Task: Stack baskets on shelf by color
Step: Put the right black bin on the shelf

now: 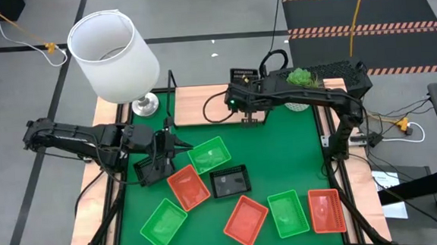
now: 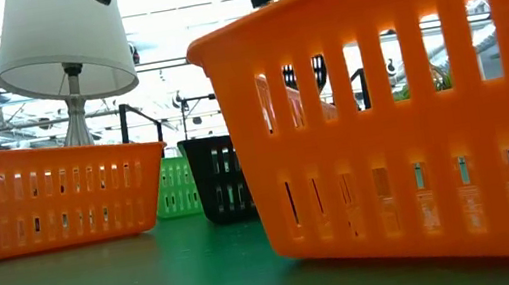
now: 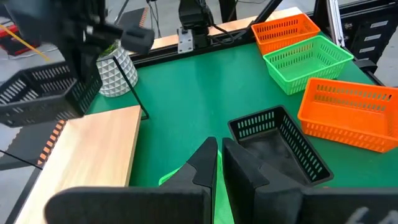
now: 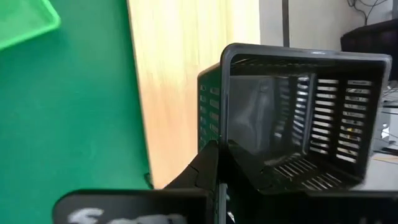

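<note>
Green surface, high view: my left end effector (image 1: 176, 143) hangs beside a green basket (image 1: 210, 154); my right end effector (image 1: 242, 106) holds a black basket over the shelf (image 1: 202, 103).
Low view: orange baskets (image 2: 58, 192) wait unsorted.
Left wrist view: fingers (image 3: 205, 165) narrow, nothing between them, over a green basket (image 3: 280, 140).
Right wrist view: fingers (image 4: 208, 165) pinch the black basket's (image 4: 298, 118) wall, tilted, ready for placing.

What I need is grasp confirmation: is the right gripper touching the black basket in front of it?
Touching. The right wrist view shows the right gripper clamped on the near wall of the black basket, with no gap.
</note>
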Action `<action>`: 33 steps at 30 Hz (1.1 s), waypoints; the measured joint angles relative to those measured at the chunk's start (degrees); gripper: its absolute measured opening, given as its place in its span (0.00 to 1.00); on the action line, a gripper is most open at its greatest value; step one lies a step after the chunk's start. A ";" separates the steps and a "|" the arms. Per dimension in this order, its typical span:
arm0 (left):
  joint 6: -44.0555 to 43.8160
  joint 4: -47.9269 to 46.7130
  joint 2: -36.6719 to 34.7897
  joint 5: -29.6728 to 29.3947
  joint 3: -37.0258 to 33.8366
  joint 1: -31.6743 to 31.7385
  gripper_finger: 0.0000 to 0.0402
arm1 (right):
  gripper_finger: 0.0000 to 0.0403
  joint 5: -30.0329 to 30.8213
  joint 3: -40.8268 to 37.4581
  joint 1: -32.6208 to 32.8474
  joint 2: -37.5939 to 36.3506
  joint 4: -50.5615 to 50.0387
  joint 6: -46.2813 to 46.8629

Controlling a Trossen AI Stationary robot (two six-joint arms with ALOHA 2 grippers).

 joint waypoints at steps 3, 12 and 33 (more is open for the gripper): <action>0.00 -0.02 0.01 0.00 0.00 0.00 0.07 | 0.03 0.02 -2.99 -0.92 0.00 2.67 -1.50; 0.55 -0.02 0.01 0.00 0.00 0.00 0.07 | 0.03 -3.94 -10.63 -3.80 -0.02 9.70 -4.81; 1.22 -0.02 0.01 0.00 0.00 0.00 0.07 | 0.03 -5.97 -19.87 -6.65 0.00 16.17 -1.45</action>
